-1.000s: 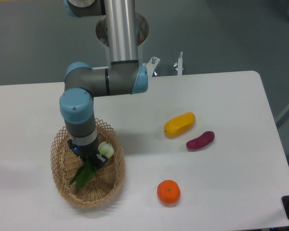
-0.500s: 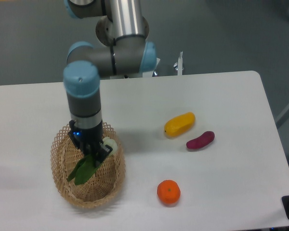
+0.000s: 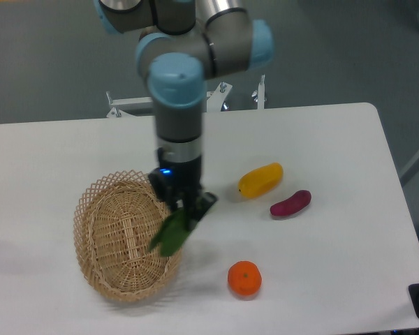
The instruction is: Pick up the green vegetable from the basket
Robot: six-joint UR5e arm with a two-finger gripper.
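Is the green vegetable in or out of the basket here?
Out: the gripper holds the green vegetable lifted over the basket rim.

- The small dark green leafy vegetable hangs tilted over the basket's right rim, leaves pointing down-left, its stem end hidden.
- The oval light-tan woven wicker basket sits near the table's front-left.

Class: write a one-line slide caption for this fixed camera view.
Gripper holds the green vegetable above the basket's right rim.

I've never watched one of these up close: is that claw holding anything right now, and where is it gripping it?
Yes. The gripper holds the green vegetable by its upper stem end, leaves hanging down over the basket rim.
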